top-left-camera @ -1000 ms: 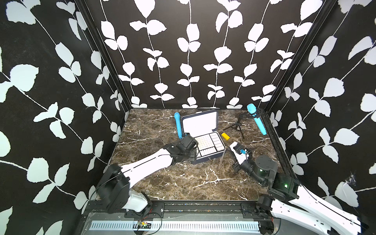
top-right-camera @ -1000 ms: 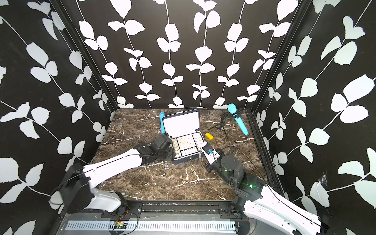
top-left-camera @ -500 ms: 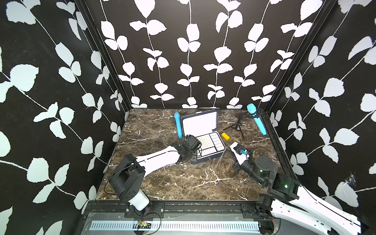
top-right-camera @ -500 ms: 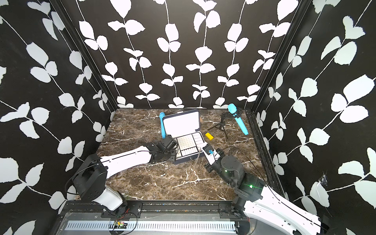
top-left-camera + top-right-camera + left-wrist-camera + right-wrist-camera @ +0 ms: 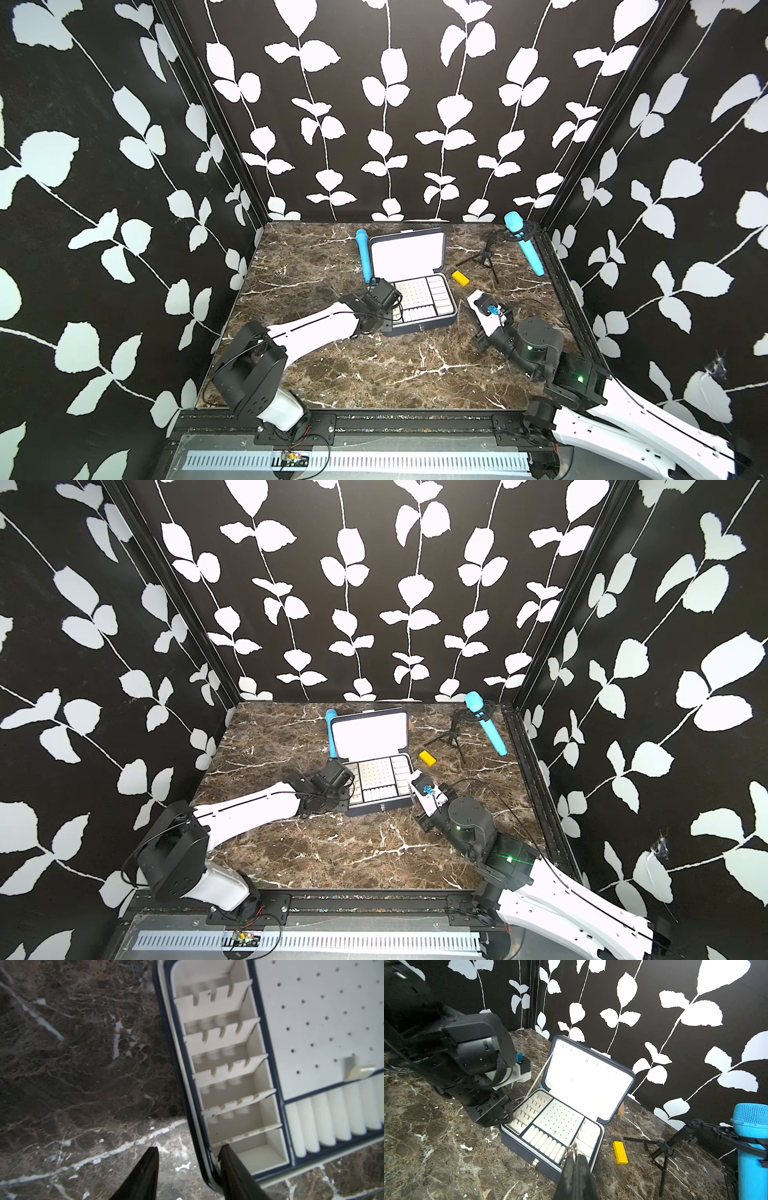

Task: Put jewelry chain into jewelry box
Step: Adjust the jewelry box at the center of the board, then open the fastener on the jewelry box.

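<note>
The jewelry box [image 5: 424, 322] stands open mid-table, its lid [image 5: 370, 733] upright and its white tray [image 5: 558, 1120] showing. My left gripper [image 5: 189, 1148] is open at the box's left front corner. It straddles the side wall, one finger [image 5: 230, 1165] inside the end compartment and the other over the marble. My right gripper [image 5: 576, 1157] is shut on the jewelry chain [image 5: 571, 1150]. Its ring end pokes out at the fingertips, above the box's front right corner. The rest of the chain hangs down from the fingers.
A blue microphone [image 5: 364, 255] lies along the box's left side. A small yellow block [image 5: 460, 278] lies right of the box. Behind it a black tripod [image 5: 484, 259] holds a second blue microphone [image 5: 524, 245] at the back right. Black leaf-patterned walls close three sides.
My left gripper's jaws have narrowed around the box's side wall, and that arm's elbow has swung in toward the table. The right arm and the chain have not moved.
</note>
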`<control>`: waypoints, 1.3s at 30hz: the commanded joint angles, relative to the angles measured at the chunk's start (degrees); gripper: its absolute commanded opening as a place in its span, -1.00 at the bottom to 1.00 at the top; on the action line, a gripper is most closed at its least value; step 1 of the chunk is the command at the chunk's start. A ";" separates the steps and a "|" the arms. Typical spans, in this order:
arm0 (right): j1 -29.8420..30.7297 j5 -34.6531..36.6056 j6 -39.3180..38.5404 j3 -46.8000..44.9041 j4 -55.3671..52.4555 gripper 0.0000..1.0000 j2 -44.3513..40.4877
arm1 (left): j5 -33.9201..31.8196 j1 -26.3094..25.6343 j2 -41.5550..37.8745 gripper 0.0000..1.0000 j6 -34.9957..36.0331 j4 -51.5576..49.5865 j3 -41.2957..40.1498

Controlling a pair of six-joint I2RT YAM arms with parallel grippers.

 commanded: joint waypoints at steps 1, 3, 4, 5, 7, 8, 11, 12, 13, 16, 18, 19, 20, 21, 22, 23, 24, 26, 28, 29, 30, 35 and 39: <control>0.27 1.06 -0.12 0.33 2.75 -1.00 -0.37 | -2.15 1.56 -3.52 -0.01 -0.41 -7.41 -3.53; 0.24 1.05 -0.19 0.44 2.79 -1.00 -0.32 | -2.02 2.23 -4.74 -0.01 -0.42 -7.47 -4.61; 0.24 1.08 -0.18 0.44 2.83 -1.00 -0.29 | -1.94 2.38 -5.22 -0.01 -0.29 -7.33 -5.02; 0.22 1.09 -0.29 0.50 2.84 -1.00 -0.24 | -1.88 2.45 -5.51 -0.01 -0.26 -7.42 -5.17; 0.25 1.10 -0.30 0.60 2.84 -1.00 -0.12 | -2.07 2.40 -5.68 -0.01 0.05 -8.31 -4.90; 0.29 1.10 -0.35 0.70 2.86 -1.00 -0.11 | -2.50 2.41 -5.73 -0.01 0.17 -9.10 -4.72; 0.24 1.23 -0.50 0.87 2.84 -1.00 -0.19 | -3.39 2.62 -6.71 -0.01 0.37 -10.33 -4.84; 0.30 1.27 -0.68 0.95 2.84 -1.00 -0.19 | -3.37 2.65 -7.26 -0.01 0.38 -10.44 -5.27; 0.20 1.35 -0.89 1.13 2.77 -1.00 -0.12 | -3.37 2.78 -7.73 -0.01 0.44 -10.59 -5.48; 0.31 1.36 -1.09 1.40 2.88 -1.00 0.05 | -3.46 2.84 -9.02 -0.03 0.54 -11.20 -6.02; 0.19 1.23 -1.21 1.56 3.09 -1.00 0.36 | -2.58 2.83 -9.94 -0.03 0.48 -11.39 -6.32; 0.25 1.08 -1.19 1.70 3.22 -1.00 0.60 | -1.90 2.83 -10.44 -0.02 0.51 -11.55 -6.16; 0.27 0.86 -1.26 1.90 3.35 -1.00 0.81 | -1.05 2.83 -11.14 0.00 0.85 -11.51 -5.88; 0.28 0.57 -1.20 2.19 3.48 -1.00 1.04 | -0.21 2.83 -11.98 0.04 1.20 -11.55 -5.49; 0.25 0.19 -1.33 2.59 3.62 -1.00 1.37 | 0.40 2.83 -13.19 0.08 1.75 -11.81 -4.78; 0.24 -0.20 -1.47 3.12 3.63 -1.00 1.58 | 0.97 2.83 -14.62 0.13 2.41 -12.30 -3.91; 0.28 -0.60 -1.67 3.68 3.63 -1.00 1.84 | 1.35 2.87 -16.16 0.17 3.04 -12.89 -2.69; 0.27 -1.11 -2.27 4.91 3.43 -1.00 2.16 | 1.96 2.83 -19.80 0.23 4.79 -12.99 -0.28; 0.25 -1.28 -3.10 6.10 3.22 -1.00 2.42 | 2.69 2.83 -23.36 0.25 6.29 -11.10 1.82; 0.27 -1.17 -3.38 6.55 3.23 -1.00 2.51 | 2.34 2.84 -24.60 0.26 6.54 -9.59 2.86; 0.23 -1.04 -3.53 6.90 3.50 -1.00 2.78 | 1.71 2.83 -25.44 0.26 6.48 -7.96 3.81; 0.23 -3.03 -3.57 8.50 6.02 -1.00 5.97 | -0.22 2.84 -22.36 0.30 0.73 7.49 6.44; 0.25 -5.02 -3.23 9.91 8.92 -1.00 9.81 | 2.12 3.74 -13.17 0.29 -8.37 18.04 10.02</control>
